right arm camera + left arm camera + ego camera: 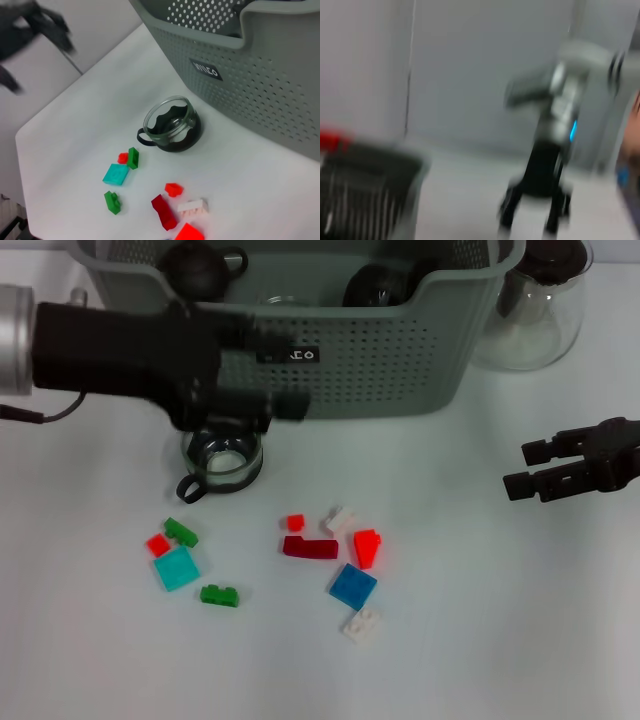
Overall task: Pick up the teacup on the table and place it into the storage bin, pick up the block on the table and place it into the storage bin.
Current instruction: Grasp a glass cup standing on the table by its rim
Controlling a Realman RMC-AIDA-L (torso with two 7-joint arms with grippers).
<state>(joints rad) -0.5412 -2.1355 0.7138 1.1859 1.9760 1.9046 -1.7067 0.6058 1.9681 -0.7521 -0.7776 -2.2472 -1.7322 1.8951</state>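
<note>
The teacup (222, 458) stood on the table just before the storage bin (400, 350), the left gripper (235, 405) above it with its fingers mostly open, while the right gripper (525, 468) hung open and empty off to the bin's right.

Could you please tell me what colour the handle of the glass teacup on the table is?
The teacup's handle is black, clearest in the right wrist view.

— What colours do we see?
— Grey-green storage bin (400, 360), perforated, black label (290, 356); white counter (480, 620).
— And we see red, green, blue, white blocks (353, 586).
</note>
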